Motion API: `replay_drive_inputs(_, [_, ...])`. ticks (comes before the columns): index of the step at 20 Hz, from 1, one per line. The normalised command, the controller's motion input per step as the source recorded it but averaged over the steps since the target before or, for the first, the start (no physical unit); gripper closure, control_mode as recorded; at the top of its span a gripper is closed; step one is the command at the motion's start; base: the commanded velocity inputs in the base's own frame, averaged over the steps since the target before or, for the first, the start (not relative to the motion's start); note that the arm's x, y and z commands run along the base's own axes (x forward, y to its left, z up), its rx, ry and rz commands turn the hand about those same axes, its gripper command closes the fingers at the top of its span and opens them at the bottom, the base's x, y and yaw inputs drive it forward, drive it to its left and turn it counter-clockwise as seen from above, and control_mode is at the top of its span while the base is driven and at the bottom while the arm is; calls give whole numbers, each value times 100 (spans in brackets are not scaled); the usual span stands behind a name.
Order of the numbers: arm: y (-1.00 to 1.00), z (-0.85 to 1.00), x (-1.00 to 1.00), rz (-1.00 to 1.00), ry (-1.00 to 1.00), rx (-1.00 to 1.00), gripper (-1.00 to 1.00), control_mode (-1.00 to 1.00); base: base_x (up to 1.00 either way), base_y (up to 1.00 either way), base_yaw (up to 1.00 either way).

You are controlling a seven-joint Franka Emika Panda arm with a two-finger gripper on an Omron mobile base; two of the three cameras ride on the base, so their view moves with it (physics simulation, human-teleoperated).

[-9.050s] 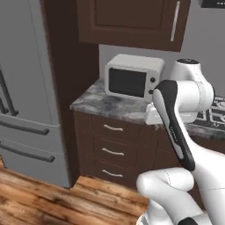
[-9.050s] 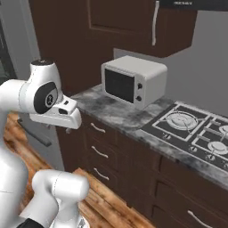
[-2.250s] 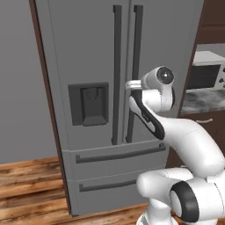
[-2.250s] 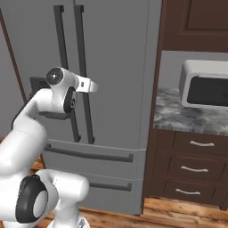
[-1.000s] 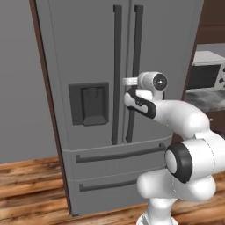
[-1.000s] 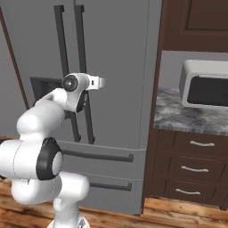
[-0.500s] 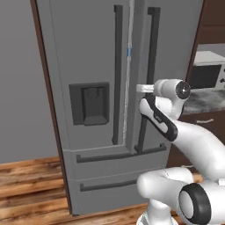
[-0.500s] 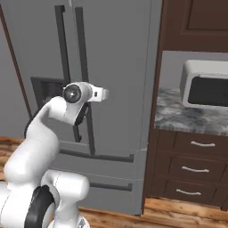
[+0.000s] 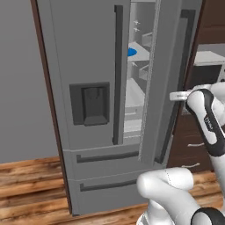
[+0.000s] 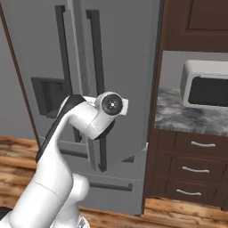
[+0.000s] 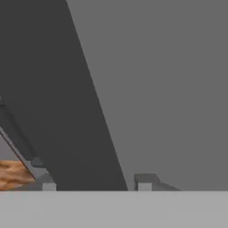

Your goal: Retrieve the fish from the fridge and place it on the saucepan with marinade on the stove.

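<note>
Grey fridge (image 9: 92,88) door swung partly out, my claw (image 11: 95,183) pressed close to its panel, fingers apart with the door's dark handle between them; the fish isn't visible yet, probably near the blue plate (image 9: 131,52) inside

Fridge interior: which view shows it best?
Left base view: the fridge right door stands ajar, showing shelves and a blue plate. Right base view gives only the door fronts; hand view only a dark handle against grey door.
</note>
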Motion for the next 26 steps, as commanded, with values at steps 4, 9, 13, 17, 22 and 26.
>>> replay_drive_inputs(4, [-97,3,0,23,27,21,100,-100,0,0,0])
replay_drive_inputs(9, [-17,0,-10,3,28,4,-100,-100,0,0,0])
replay_drive_inputs(13, [-7,0,-25,0,16,0,-100,-100,0,0,0])
replay_drive_inputs(17, [-3,1,-36,0,9,0,-100,-100,0,0,0])
replay_drive_inputs(22, [3,13,-76,-1,0,-4,-100,-100,0,0,0])
replay_drive_inputs(26, [63,33,-100,-7,-1,-39,-100,-100,0,0,0])
